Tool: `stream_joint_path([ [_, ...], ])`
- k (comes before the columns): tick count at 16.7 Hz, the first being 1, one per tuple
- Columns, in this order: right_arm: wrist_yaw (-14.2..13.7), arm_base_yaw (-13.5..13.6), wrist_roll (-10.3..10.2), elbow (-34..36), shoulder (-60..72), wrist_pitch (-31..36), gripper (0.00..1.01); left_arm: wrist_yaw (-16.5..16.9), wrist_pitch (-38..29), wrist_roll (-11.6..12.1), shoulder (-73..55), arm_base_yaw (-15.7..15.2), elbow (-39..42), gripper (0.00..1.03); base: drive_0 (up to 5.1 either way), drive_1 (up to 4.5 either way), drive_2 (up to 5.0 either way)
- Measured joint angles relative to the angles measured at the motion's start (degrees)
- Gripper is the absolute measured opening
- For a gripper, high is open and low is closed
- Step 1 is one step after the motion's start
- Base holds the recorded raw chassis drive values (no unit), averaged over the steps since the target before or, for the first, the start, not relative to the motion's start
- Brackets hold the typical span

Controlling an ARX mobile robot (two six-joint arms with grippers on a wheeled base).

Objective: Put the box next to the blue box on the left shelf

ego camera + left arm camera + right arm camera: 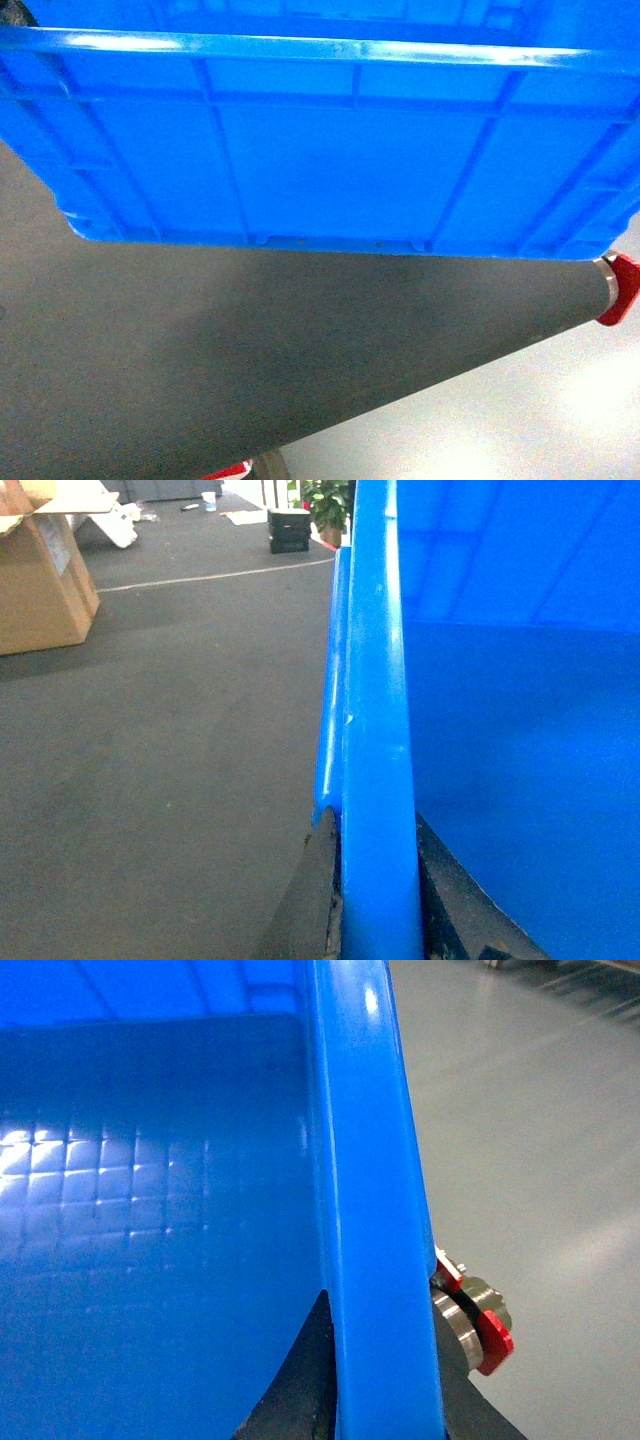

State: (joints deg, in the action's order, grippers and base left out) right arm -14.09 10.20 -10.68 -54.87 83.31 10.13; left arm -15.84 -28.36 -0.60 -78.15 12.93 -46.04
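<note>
Item: box (330, 150), bright blue ribbed crate, open-top, empty. Location: carried aloft, filling the head view from 9 to 3 o'clock, above grey conveyor belt.
Left hand (375, 920): dark fingers either side of the rolled rim, clamped on it.
Right hand (380, 1400): likewise gripping the opposite rim.
Also present: cardboard carton (40, 580) at 10 o'clock, left wrist view.
Status: lift done; left shelf not in view; transport and placement judged outstanding.

The left gripper (375, 920) pinches one thick side rim of the box (320, 170) between its dark fingers (310, 900), and the right gripper (385, 1390) pinches the other side rim the same way.
</note>
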Motion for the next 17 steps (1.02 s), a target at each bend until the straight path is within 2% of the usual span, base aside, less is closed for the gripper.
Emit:
stream_joint_path([
  [17, 0.0, 0.0, 0.0, 0.0, 0.0, 0.0, 0.10, 0.0, 0.0, 0.0, 0.0, 0.0, 0.0, 0.10, -1.4, -1.41, -1.4],
])
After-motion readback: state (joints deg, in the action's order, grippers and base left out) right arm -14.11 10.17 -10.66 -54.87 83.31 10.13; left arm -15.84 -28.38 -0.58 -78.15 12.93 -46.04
